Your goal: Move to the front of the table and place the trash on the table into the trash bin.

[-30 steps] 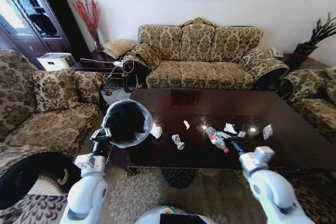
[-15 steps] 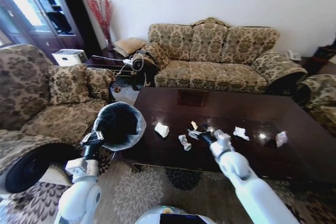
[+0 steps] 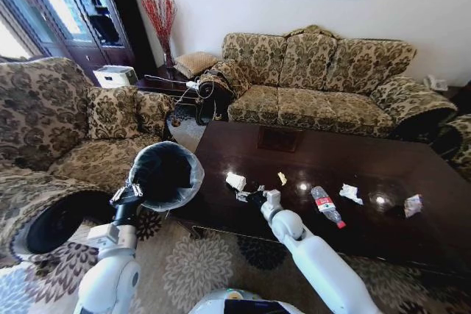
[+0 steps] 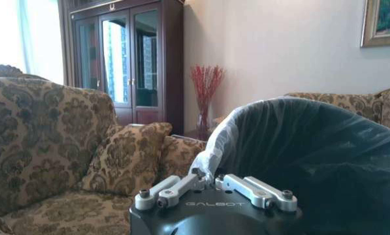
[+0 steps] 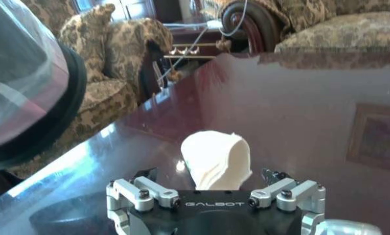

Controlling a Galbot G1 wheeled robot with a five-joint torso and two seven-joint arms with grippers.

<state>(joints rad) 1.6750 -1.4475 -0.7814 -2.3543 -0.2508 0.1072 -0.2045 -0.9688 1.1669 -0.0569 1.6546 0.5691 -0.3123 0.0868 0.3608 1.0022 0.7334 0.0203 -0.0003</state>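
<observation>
Bin (image 3: 163, 174) hangs pinched at its rim by the left tool (image 3: 125, 195), beside the worktop (image 3: 368, 163). We judge it staged for loading: right tool (image 3: 250, 198), spread, faces a paper wad (image 5: 216, 159).

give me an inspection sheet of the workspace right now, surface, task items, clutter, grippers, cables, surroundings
Surface: dark glossy wooden coffee table, reflective.
Job's things: crumpled white paper wad near the table's left end; clear plastic bottle with red label lying flat; more white wads towards the right; round bin lined with a clear bag held off the left end.
Clutter: nothing seen.
Grippers: left gripper shut on the bin's rim; right gripper beside the paper wad.
Cables: white cable on the side table behind.
Surroundings: floral sofa, armchair, patterned rug.
</observation>
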